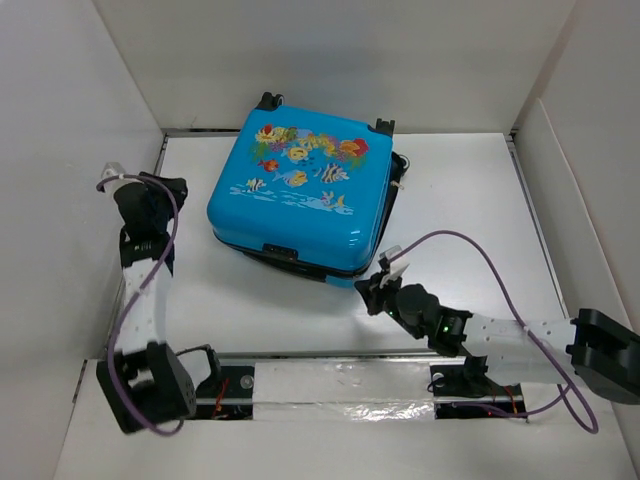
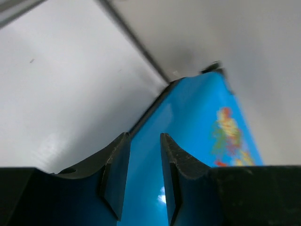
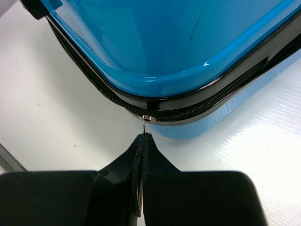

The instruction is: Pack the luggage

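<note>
One luggage (image 1: 300, 195), blue fish-print shell, sat lid up toward the back middle of the table (image 1: 480, 200), skewed, with its near-right corner facing the right arm. We saw the zipper track (image 3: 211, 101) running round that corner and the slider (image 3: 147, 117) right at the bend. We could not tell which stretch was already zipped. A thin zipper pull (image 3: 143, 126) ran from the slider into the right fingers (image 3: 132, 157), which were pinched closed on its tip. The left fingers (image 2: 116, 165) stood part open, gripping nothing, off the luggage's left side and not touching it.

Risks as we judged them:
- The grip was only on the very end of the pull, so a hard tug could slip it out.
- A slider likely jams at a corner bend, more so if lining bulged into the seam.
- Nothing braced the shell, so pulling could drag or spin the luggage across the table instead of moving the slider.
</note>
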Robot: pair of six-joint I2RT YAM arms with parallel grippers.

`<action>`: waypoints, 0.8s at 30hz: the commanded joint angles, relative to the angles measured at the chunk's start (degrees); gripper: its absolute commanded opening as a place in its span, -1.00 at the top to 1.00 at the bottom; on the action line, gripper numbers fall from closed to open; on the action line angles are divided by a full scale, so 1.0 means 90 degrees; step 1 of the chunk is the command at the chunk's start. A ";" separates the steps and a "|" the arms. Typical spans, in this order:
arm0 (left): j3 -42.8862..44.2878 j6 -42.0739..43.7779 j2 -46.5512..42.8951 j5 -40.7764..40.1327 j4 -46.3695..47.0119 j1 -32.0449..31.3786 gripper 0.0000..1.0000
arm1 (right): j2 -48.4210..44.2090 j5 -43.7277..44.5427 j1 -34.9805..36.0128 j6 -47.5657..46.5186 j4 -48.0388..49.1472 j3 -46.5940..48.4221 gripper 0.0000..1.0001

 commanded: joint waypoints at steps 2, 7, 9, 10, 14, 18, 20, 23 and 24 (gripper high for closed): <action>0.0053 -0.0154 0.1141 0.0901 0.0184 0.0229 0.42 | 0.0407 -0.0215 -0.0115 -0.0166 0.0644 0.0310 1.00; -0.0161 -0.0408 0.1679 0.1242 0.0730 0.0229 0.43 | 0.0671 -0.0108 -0.0115 -0.0127 0.0928 0.0339 0.70; -0.0181 -0.0398 0.1699 0.1233 0.0790 0.0229 0.43 | 0.0730 -0.0030 -0.0115 -0.0156 0.0947 0.0407 0.53; -0.0172 -0.0379 0.1699 0.1223 0.0800 0.0229 0.43 | 0.0749 0.0009 -0.0115 -0.0166 0.0948 0.0427 0.50; -0.0142 -0.0330 0.1728 0.1184 0.0810 0.0229 0.43 | 0.0847 0.0185 -0.0115 -0.0098 0.1035 0.0495 0.40; -0.0142 -0.0272 0.1865 0.1272 0.0810 0.0229 0.44 | 0.0945 0.0292 -0.0115 0.0058 0.1230 0.0456 0.54; -0.0191 -0.0262 0.1875 0.1224 0.0791 0.0132 0.44 | 0.0906 0.0361 -0.0115 0.0127 0.1250 0.0398 0.81; -0.0269 -0.0281 0.1894 0.1087 0.0703 -0.0092 0.46 | 0.0886 0.0478 -0.0115 0.0117 0.1358 0.0378 1.00; -0.0317 -0.0329 0.1894 0.1106 0.0751 -0.0161 0.47 | 0.0876 0.0449 -0.0115 0.0108 0.1377 0.0388 1.00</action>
